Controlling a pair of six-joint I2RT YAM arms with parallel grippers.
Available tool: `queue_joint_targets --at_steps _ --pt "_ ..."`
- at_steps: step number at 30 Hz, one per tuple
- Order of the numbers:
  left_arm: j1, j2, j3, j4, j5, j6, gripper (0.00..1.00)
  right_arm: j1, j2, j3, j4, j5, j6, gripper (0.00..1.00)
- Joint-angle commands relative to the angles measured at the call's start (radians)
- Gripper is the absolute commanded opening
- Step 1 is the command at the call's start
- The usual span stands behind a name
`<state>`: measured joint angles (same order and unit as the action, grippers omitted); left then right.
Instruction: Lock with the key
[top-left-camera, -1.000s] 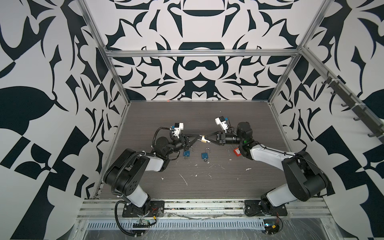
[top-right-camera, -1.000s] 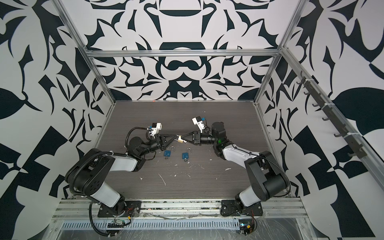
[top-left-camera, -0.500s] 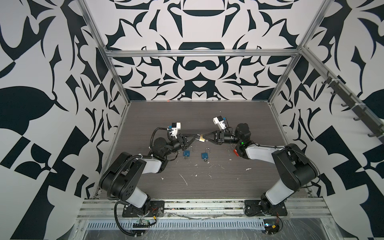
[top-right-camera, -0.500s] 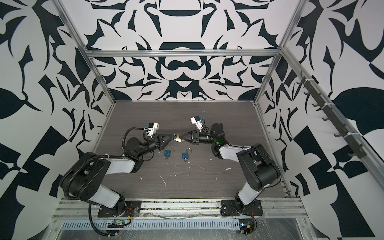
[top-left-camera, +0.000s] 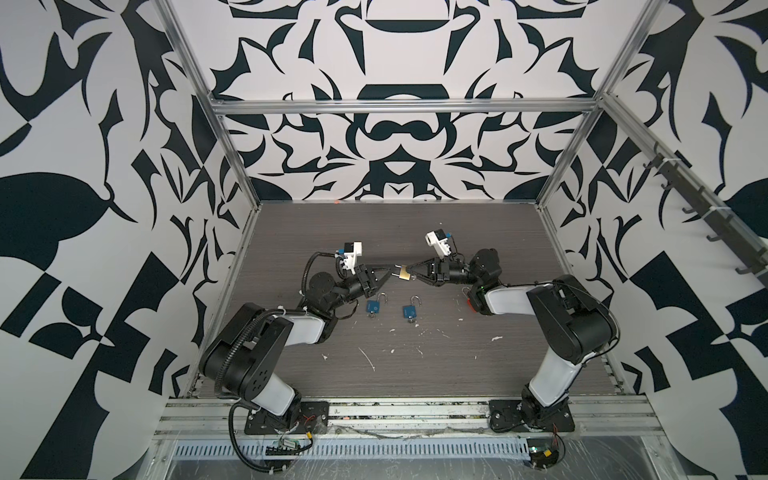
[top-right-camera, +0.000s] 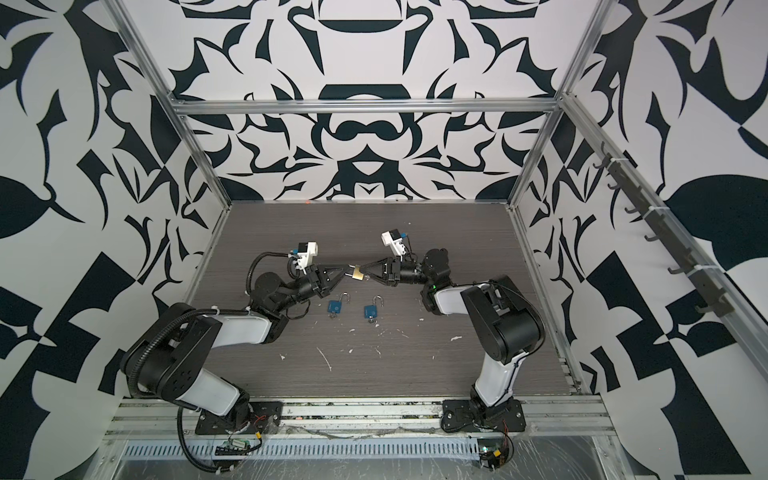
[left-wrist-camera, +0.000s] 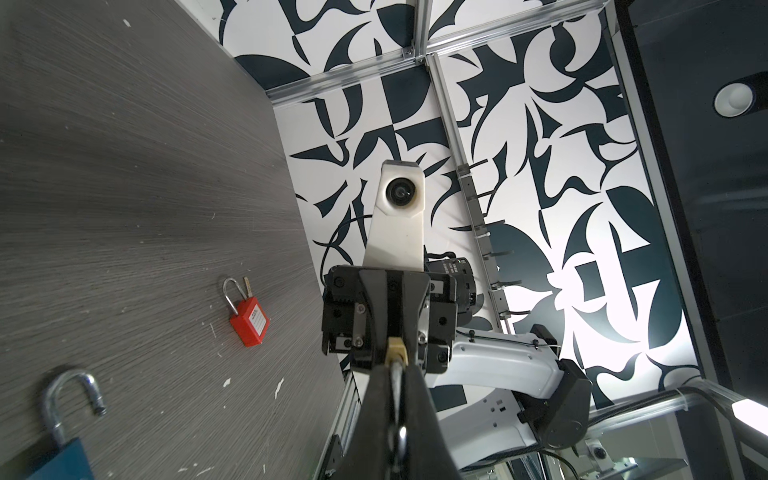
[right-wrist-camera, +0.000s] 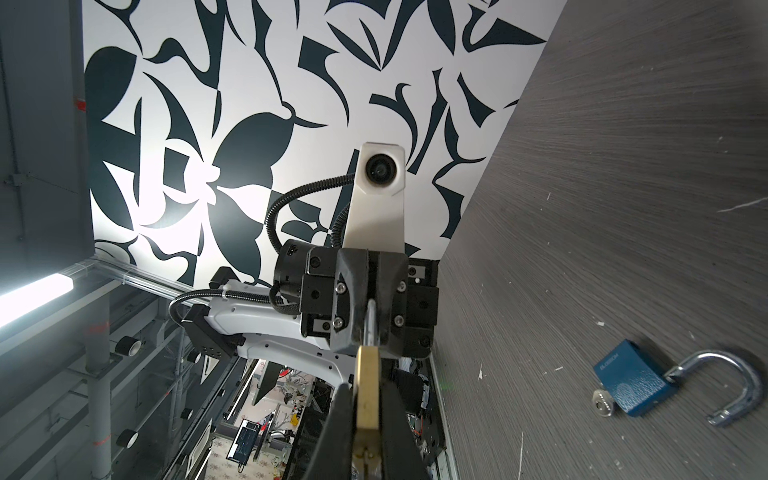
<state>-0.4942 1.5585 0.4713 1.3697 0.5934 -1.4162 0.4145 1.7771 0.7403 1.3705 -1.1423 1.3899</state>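
A small brass padlock (top-left-camera: 404, 272) (top-right-camera: 357, 272) hangs in the air above the middle of the table, between my two grippers. My right gripper (top-left-camera: 412, 274) (top-right-camera: 366, 274) (right-wrist-camera: 368, 384) is shut on its brass body (right-wrist-camera: 368, 365). From the opposite side, my left gripper (top-left-camera: 392, 269) (top-right-camera: 346, 268) (left-wrist-camera: 395, 368) is shut on the silver shackle. The key runs into the end of the lock (left-wrist-camera: 394, 351). The fingers hide part of the shackle.
Two blue padlocks (top-left-camera: 374, 306) (top-left-camera: 409, 311) lie on the grey table (top-left-camera: 415, 232) below the grippers, shackles open, keys in them. A red padlock (left-wrist-camera: 249, 324) lies near the right arm. White scraps dot the front of the table. Patterned walls enclose it.
The joined grippers and the lock have shifted slightly toward the back. The right arm's elbow has folded in closer. The left grip is unchanged; the right gripper has closed a little further.
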Motion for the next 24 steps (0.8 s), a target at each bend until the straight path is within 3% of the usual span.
queue_joint_targets --at_steps 1,13,19,24 --pt "-0.063 0.020 0.038 0.056 0.115 -0.001 0.00 0.020 0.012 0.068 0.059 0.046 -0.002 0.00" --pt "-0.115 0.060 0.063 0.044 0.128 0.006 0.00 0.084 0.106 0.230 0.064 0.041 0.034 0.00" --pt "-0.056 0.017 -0.017 0.055 0.067 0.003 0.00 0.037 0.107 0.214 0.058 0.075 0.084 0.00" --pt "0.019 0.012 -0.039 0.052 0.088 0.013 0.00 -0.033 0.075 0.130 0.059 0.119 0.100 0.28"
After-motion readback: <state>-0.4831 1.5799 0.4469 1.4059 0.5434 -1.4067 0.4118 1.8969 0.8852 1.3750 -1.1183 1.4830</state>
